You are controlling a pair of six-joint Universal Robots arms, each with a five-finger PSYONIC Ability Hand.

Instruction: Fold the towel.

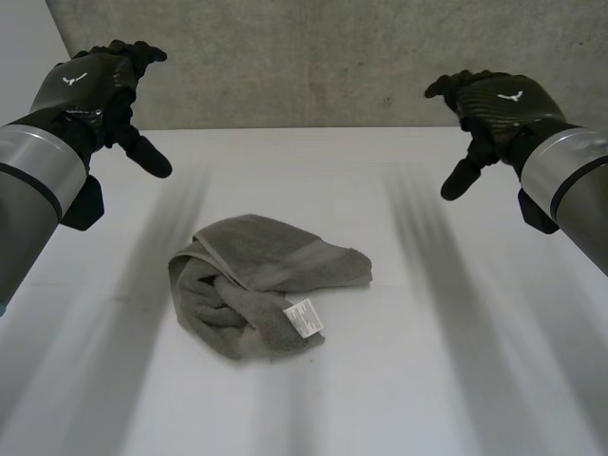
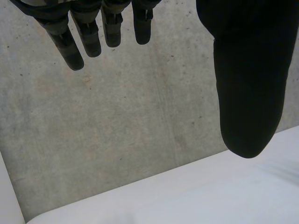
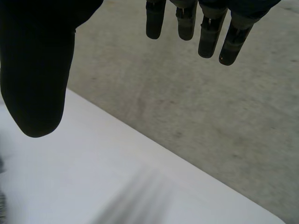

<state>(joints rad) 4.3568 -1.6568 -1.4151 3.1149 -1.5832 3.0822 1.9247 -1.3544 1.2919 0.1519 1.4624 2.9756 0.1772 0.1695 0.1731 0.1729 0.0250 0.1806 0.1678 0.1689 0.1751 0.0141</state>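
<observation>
Looking down in the head view, a grey towel [image 1: 271,280] lies crumpled in the middle of the white table [image 1: 456,361], its white label [image 1: 304,318] facing up at the near edge, while the left hand [image 1: 100,90] and right hand [image 1: 499,103] hang raised at either side, well apart from it. Left wrist view: fingers [image 2: 70,46] straight, spread wide from the thumb [image 2: 247,93], nothing held, concrete wall [image 2: 117,130] beyond. Right wrist view: fingers [image 3: 210,35] straight, thumb [image 3: 37,84] wide apart, nothing held, table edge below.
</observation>
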